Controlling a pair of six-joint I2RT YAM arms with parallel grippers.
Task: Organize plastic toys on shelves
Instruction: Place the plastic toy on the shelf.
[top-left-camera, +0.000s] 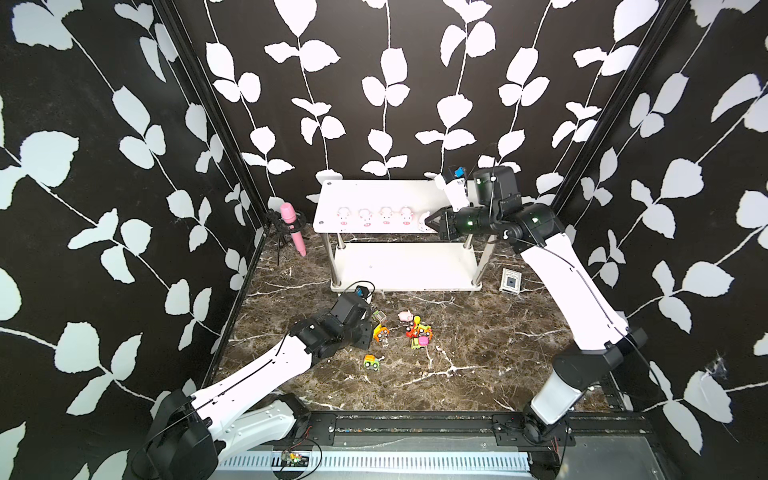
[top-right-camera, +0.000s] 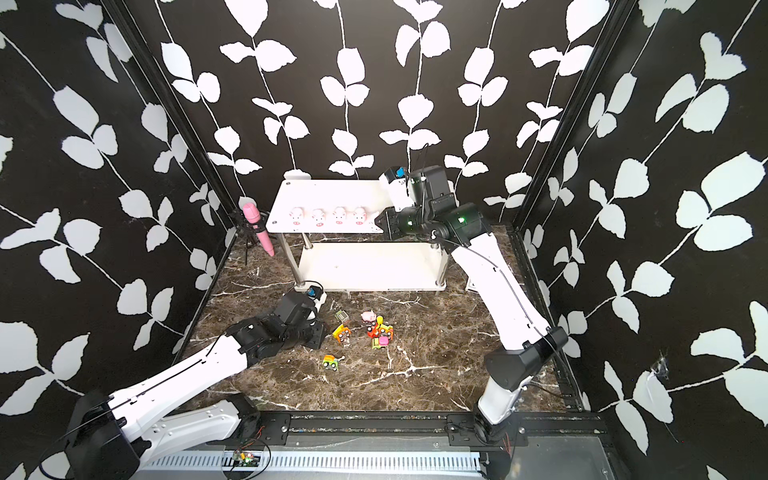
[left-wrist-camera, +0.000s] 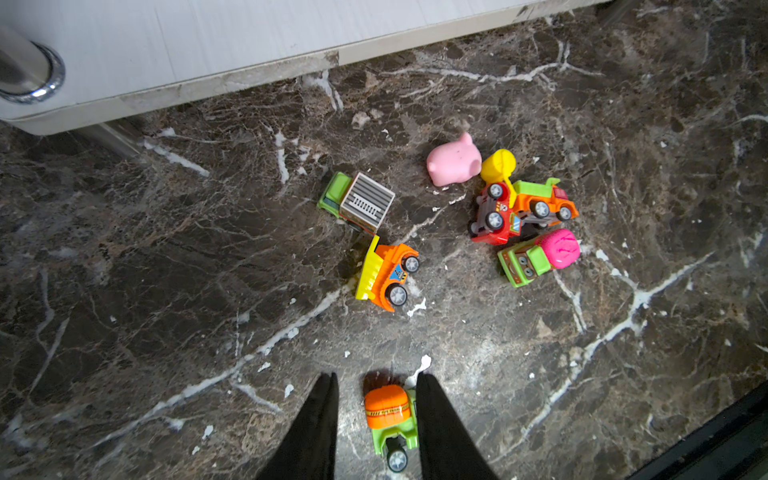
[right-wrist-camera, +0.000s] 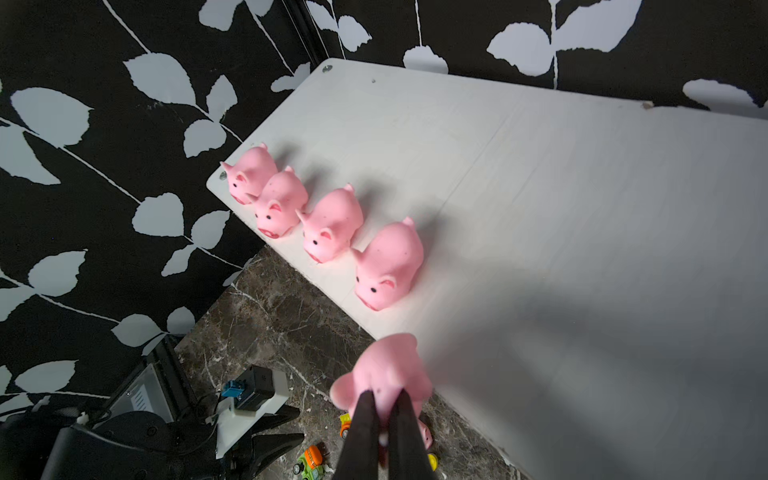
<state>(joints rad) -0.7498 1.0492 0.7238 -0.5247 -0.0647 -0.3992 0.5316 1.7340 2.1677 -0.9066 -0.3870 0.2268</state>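
The right gripper (right-wrist-camera: 384, 401) pinches a pig (right-wrist-camera: 384, 365) just over the front edge of the top shelf (right-wrist-camera: 540, 187). Released here, it could tip off, I think.

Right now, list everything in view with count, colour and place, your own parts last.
rack: one, white boards on metal posts, at the back
shelf pigs: four, pink, in a row along the rack's top front edge
held pig: one, pink, gripped at that edge, next in the row
loose pig: one, pink, on the marble tabletop beside the vehicles
vehicles: six, yellow, green, orange, red and pink, on the tabletop before the rack
microphone: one, pink, on a stand left of the rack
card box: one, white and blue, right of the rack
left hand: one, black, open, over the tabletop by the vehicles
right hand: one, black, shut on the held pig
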